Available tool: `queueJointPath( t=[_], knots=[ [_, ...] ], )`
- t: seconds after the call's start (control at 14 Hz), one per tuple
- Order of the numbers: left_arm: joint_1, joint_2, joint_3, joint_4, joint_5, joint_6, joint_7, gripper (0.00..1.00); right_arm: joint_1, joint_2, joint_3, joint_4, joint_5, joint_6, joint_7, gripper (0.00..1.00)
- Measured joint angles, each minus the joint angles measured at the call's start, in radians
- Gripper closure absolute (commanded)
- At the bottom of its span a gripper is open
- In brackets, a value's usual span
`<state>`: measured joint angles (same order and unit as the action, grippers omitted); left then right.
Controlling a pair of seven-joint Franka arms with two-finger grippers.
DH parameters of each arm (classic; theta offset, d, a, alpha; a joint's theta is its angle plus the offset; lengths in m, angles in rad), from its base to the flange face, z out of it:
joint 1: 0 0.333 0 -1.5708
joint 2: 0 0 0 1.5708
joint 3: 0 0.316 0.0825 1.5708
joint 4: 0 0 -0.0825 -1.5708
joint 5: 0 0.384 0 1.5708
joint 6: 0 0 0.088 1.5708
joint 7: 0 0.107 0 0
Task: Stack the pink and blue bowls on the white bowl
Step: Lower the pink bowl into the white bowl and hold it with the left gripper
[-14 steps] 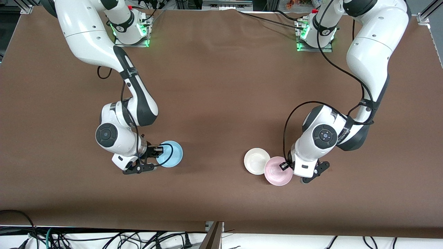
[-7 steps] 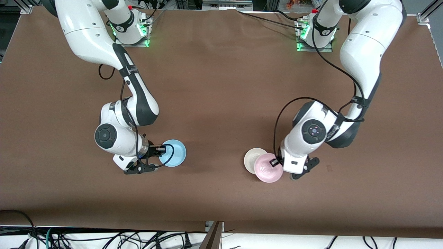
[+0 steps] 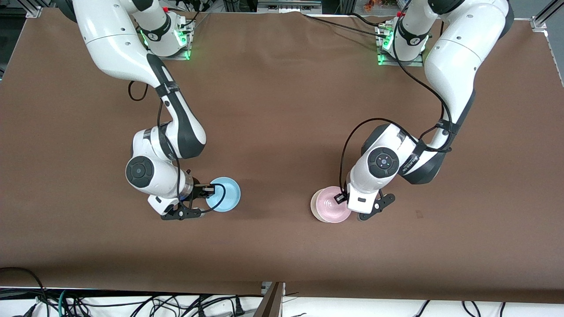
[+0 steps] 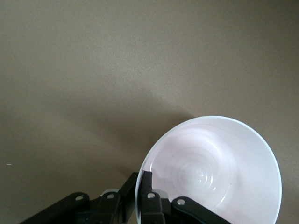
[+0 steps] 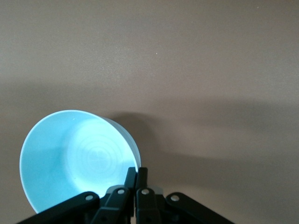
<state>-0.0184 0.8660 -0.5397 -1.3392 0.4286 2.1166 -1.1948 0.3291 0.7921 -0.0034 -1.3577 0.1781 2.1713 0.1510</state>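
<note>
The pink bowl (image 3: 331, 209) is held by its rim in the closed fingers of the left gripper (image 3: 340, 198), over the white bowl (image 3: 313, 204), which is almost fully covered. The blue bowl (image 3: 224, 194) is pinched at its rim by the right gripper (image 3: 208, 191) above the brown surface (image 3: 282, 110), toward the right arm's end. Both wrists are bent low.

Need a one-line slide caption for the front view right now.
Left gripper holds pink bowl over white bowl; right gripper holds blue bowl.

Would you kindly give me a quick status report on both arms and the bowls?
Left gripper shut on pink bowl, over white bowl. Right gripper shut on blue bowl, toward the right arm's end. Nothing between them.
</note>
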Motion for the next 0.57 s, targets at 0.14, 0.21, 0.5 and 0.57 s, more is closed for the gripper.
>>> queueJointPath(
  t=[0.14, 0.21, 0.5, 0.57],
  knots=[
    [-0.005, -0.005, 0.000, -0.007, 0.000, 0.000, -0.001, 1.00, 0.000, 0.000, 0.000, 0.000, 0.000, 0.000, 0.001, 1.00],
    [-0.007, -0.006, 0.000, -0.007, 0.000, 0.000, -0.002, 1.00, 0.000, 0.000, 0.000, 0.000, 0.000, 0.000, 0.001, 1.00],
    [-0.012, -0.007, 0.001, -0.007, 0.000, 0.001, -0.017, 1.00, 0.000, 0.000, 0.000, 0.000, 0.000, 0.000, 0.001, 1.00],
    [-0.013, -0.007, 0.002, -0.007, 0.000, 0.001, -0.018, 1.00, 0.000, 0.000, 0.000, 0.000, 0.000, 0.000, 0.001, 1.00]
  ],
)
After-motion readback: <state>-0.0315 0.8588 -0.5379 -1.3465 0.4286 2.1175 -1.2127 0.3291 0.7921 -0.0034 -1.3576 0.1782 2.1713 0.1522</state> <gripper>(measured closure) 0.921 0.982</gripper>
